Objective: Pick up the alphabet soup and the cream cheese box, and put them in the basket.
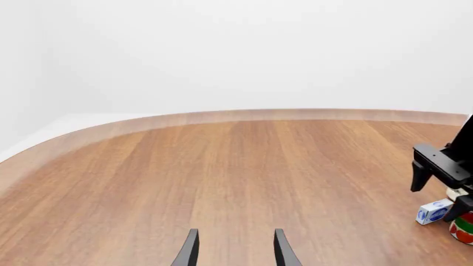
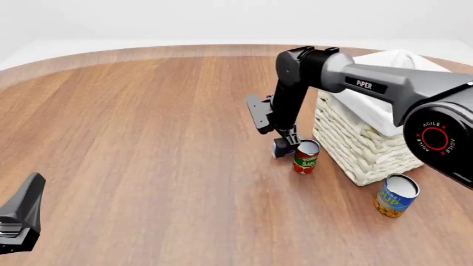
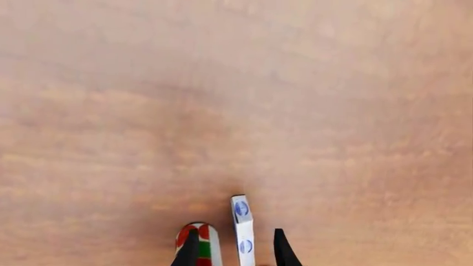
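The cream cheese box (image 2: 281,148) stands on edge on the table next to a small red and green can (image 2: 305,157). My right gripper (image 2: 289,138) is down over the box. In the right wrist view the box (image 3: 242,231) stands between the spread fingers, which do not touch it, and one fingertip (image 3: 190,250) overlaps the red can (image 3: 208,244). The alphabet soup (image 2: 395,195) stands in front of the basket (image 2: 355,145), at the right. My left gripper (image 1: 235,252) is open and empty, low at the near left (image 2: 21,219).
The right arm's links (image 2: 355,77) pass over the basket's left side. In the left wrist view, the right gripper (image 1: 441,173), the box (image 1: 433,211) and the red can (image 1: 464,228) show far off. The table's far curved edge (image 1: 236,115) runs behind.
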Available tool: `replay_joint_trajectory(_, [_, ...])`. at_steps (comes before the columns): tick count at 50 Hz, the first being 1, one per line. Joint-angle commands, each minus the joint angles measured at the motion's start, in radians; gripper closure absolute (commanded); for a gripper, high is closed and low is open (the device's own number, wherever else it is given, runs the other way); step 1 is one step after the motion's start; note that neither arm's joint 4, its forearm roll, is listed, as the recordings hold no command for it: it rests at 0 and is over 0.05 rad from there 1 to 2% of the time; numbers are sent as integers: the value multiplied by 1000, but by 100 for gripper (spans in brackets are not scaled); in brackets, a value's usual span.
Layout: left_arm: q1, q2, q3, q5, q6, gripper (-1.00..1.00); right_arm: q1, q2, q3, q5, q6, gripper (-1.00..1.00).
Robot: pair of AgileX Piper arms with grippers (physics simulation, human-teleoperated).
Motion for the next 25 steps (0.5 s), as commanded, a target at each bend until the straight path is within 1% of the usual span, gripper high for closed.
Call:
replay_joint_trajectory(1, [0,0,0,0,0,-100,2,31,-40,19,-4,-100])
replay_joint_trajectory(25, [0,0,0,0,0,-100,-11,88,-103,49,-6,-100])
